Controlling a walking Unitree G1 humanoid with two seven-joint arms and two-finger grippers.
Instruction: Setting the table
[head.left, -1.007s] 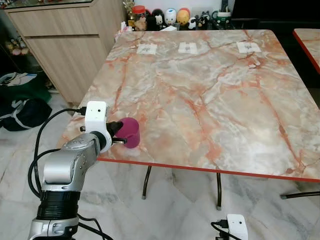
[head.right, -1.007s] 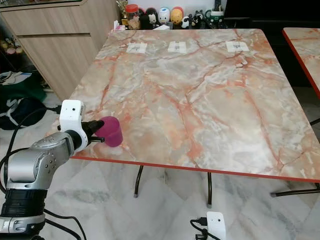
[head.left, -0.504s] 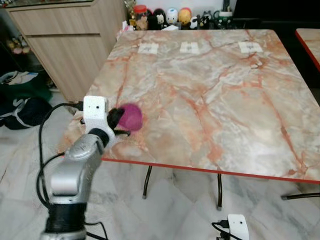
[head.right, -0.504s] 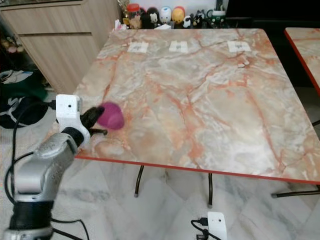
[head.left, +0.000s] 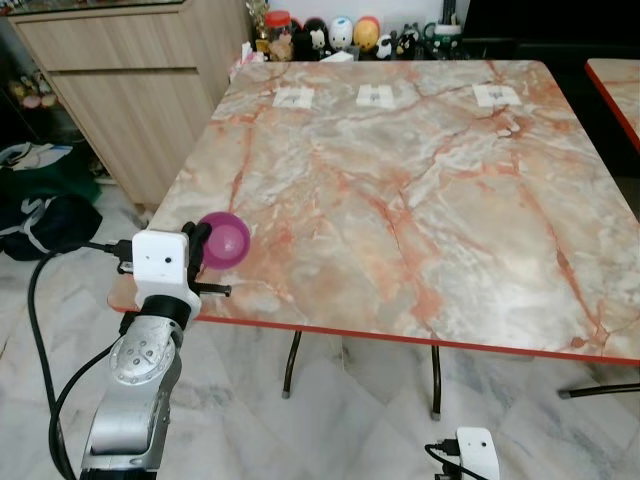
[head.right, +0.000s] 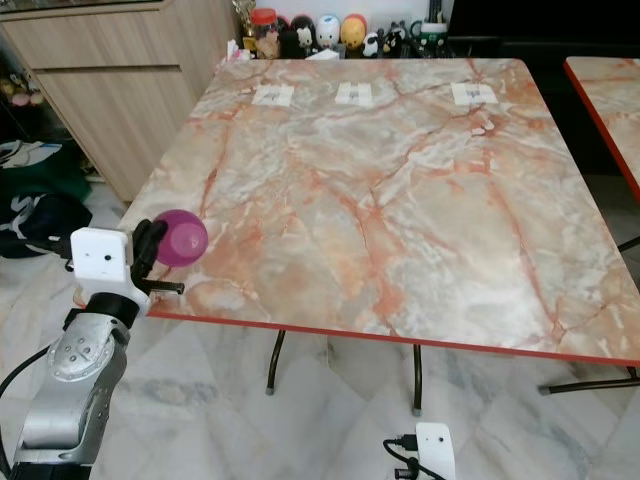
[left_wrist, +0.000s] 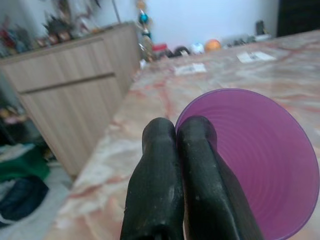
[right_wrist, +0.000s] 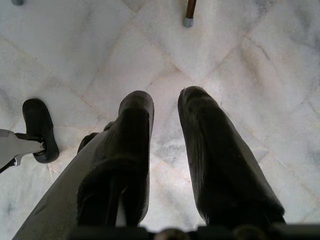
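Purple cup (head.left: 224, 239) pinched at its rim by left gripper (left_wrist: 177, 131), tilted above tabletop (head.left: 420, 190) edge, lower left. Right gripper (right_wrist: 165, 102) spread, over floor.

The purple cup (head.left: 223, 239) had its left side hidden behind the left gripper's black fingers. At the frame's right edge a second table (head.left: 615, 82) was cut off. Small figurines (head.left: 340, 33) along the top edge were too small to identify.
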